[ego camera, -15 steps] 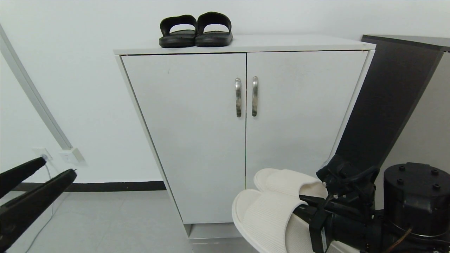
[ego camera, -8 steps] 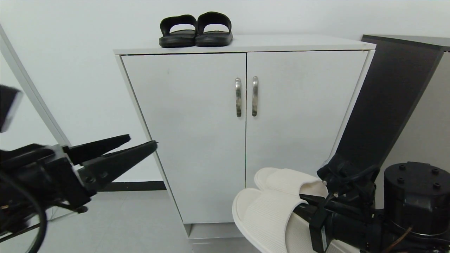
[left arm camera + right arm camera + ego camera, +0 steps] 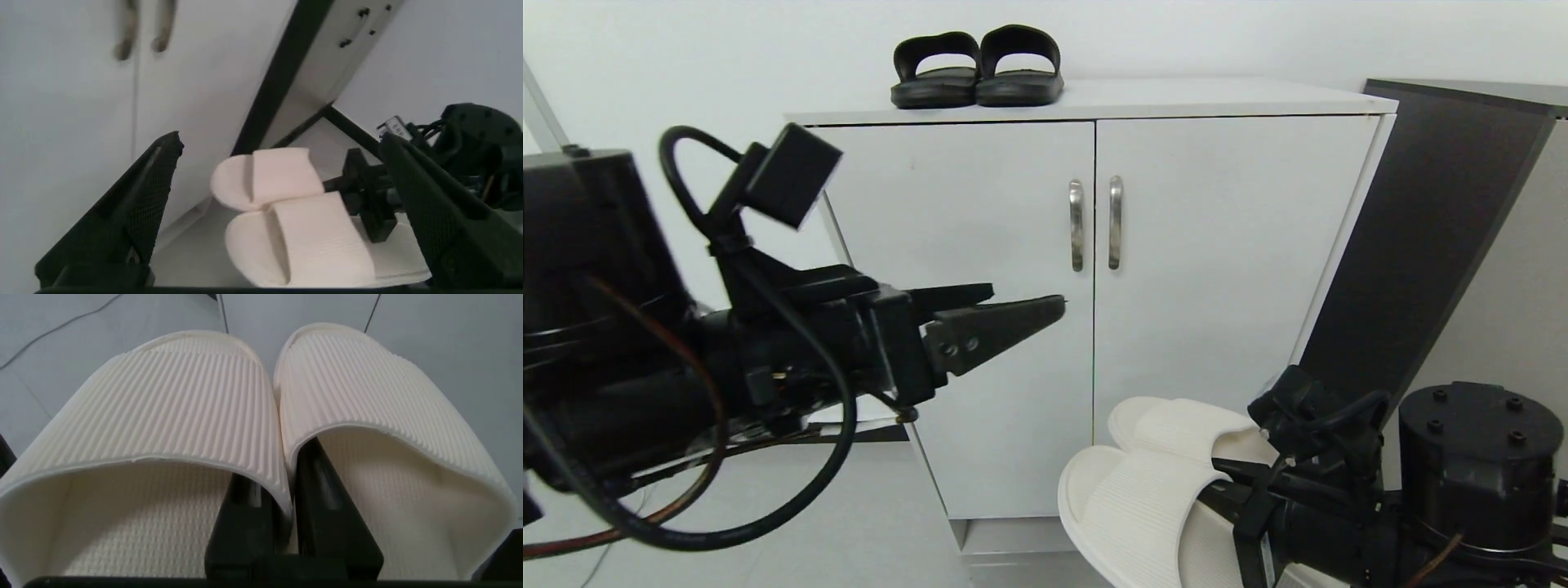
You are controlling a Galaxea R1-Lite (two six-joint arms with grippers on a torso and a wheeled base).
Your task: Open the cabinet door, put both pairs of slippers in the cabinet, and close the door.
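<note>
The right gripper [image 3: 284,508] is clamped on the white slippers [image 3: 1152,482]. Its black fingers [image 3: 327,523] sit inside the shoes and pinch their inner walls together. The pair, with ribbed cream straps and waffle-textured insoles, is held low before the right cabinet door [image 3: 1225,245]. The left gripper [image 3: 1023,297], spread wide and empty, hangs in front of the left cabinet door [image 3: 980,204], below the metal handles [image 3: 1076,224]. Both doors are closed. The black slippers [image 3: 976,67] sit side by side atop the white cabinet [image 3: 1217,96], above the left door.
</note>
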